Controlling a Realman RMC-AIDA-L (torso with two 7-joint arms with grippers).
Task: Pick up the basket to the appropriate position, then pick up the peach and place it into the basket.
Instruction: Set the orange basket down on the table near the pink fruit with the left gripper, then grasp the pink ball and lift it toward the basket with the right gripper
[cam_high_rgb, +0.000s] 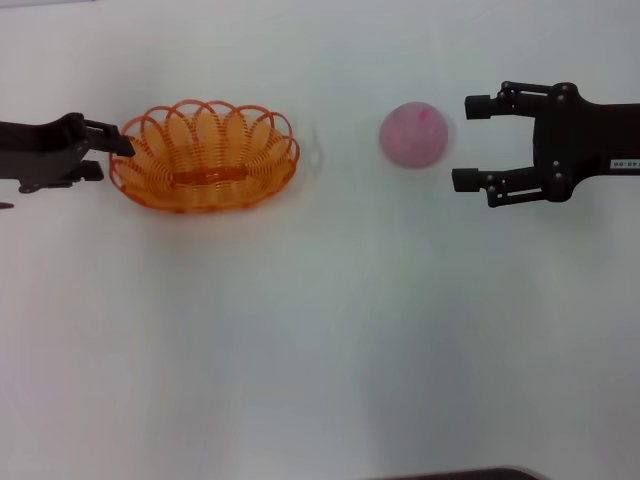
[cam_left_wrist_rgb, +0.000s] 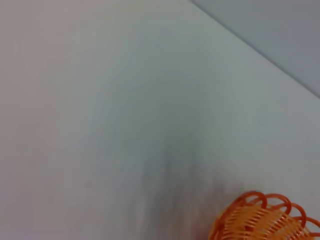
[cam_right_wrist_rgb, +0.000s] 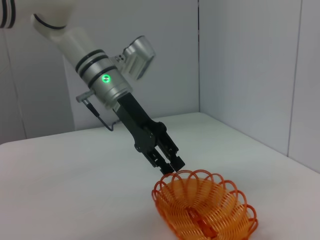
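Orange basket sat at upper left of the head view, the left gripper opening at its left rim. Pink peach lay upper right on the white table, just beside the right gripper, fingers spread.

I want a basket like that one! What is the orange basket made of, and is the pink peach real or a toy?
The basket looks like glossy orange plastic: thin looped ribs with a see-through shine. The peach looks like a toy, maybe foam or soft plastic: evenly pale pink, matte and very round. I can't be sure from its look alone.
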